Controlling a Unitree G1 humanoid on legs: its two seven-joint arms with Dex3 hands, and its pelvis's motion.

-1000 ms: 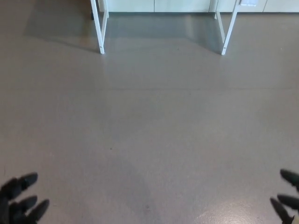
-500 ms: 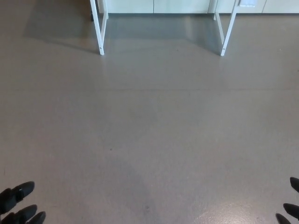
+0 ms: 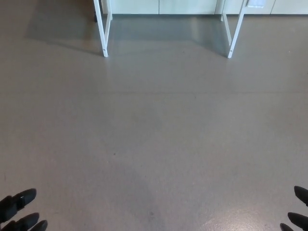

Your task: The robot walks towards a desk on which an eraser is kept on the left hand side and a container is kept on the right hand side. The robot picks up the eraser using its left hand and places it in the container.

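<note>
Two white desk legs (image 3: pixel 103 30) and (image 3: pixel 234 31), seen at the top edge, with pale cabinet fronts (image 3: pixel 159 6) behind; the desk top is out of frame.

Item 1, floor (image 3: pixel 154 134): plain grey-brown, fills nearly the whole head view, with a soft shadow under the desk.

Item 2, left hand (image 3: pixel 19 211): bottom left corner, black fingertips apart, holding nothing.

Item 3, right hand (image 3: pixel 298 211): bottom right corner, only fingertips showing, also apart and empty.

Item 4, eraser: not in view; by the task it lies on the desk's left side.

Item 5, container: not in view; contents cannot be told.

Step in hand, by judgement: the walk toward the desk, pick-up not yet begun. Next move likely calls for closing the gap until the desk top and both things come into sight, then bringing the left hand over the eraser.
</note>
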